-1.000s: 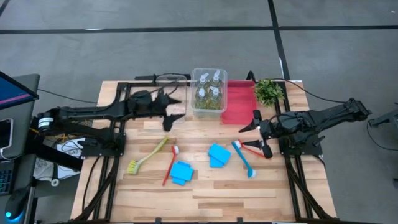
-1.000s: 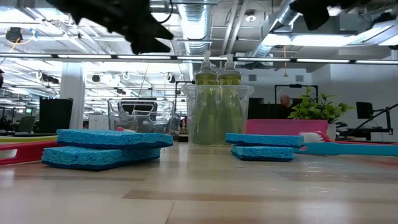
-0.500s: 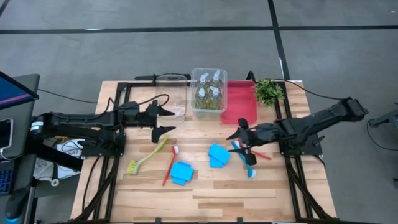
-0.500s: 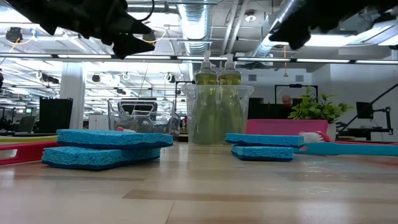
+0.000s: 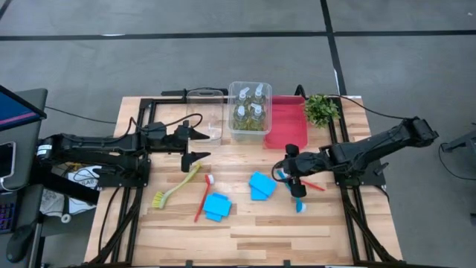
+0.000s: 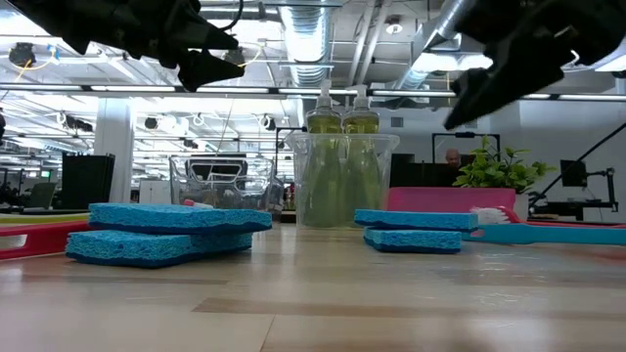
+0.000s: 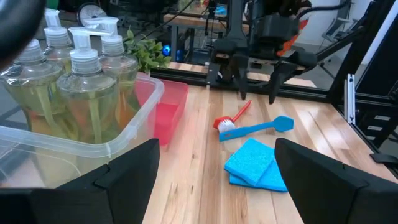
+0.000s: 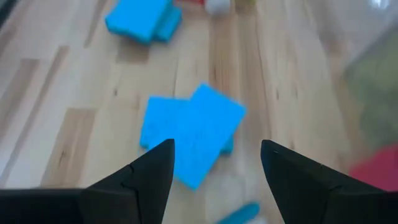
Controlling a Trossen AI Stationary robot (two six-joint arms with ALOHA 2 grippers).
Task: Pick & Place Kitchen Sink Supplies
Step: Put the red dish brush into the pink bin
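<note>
Plainly, no brand, label or writing can be read on anything here; the count runs as follows: four small clear bottles [image 5: 250, 109] of yellow-green liquid stand upright together in one clear bin [image 5: 251, 132] at the far middle of the table [image 5: 245, 238]; a second clear bin [image 5: 205, 95] sits just to its left, and a red bin [image 5: 286, 126] just to its right, with a small leafy green plant [image 5: 321, 109] beside the red bin's far right corner; four brushes lie on the wood: a yellow-green brush [image 5: 177, 186] and a red brush [image 5: 202, 198] near each other left of centre, and a blue brush [image 5: 296, 201] and a second red brush [image 5: 314, 183] crossing under the right arm; the bright-blue sponges lie in two overlapping stacks, one stack [image 5: 216, 206] near the front beside the red brush, the other stack [image 5: 261, 185] between that brush and the blue one, each showing two sponges in the low view; the left gripper [image 5: 194, 144] hangs above the wood just in front of the left clear bin, fingers spread apart and holding nothing; the right gripper [image 5: 290, 173] is low over the blue brush's handle, beside the right sponge stack, its fingers apart with nothing between them in its own wrist view, where that stack [image 8: 189, 132] lies ahead of them.
</note>
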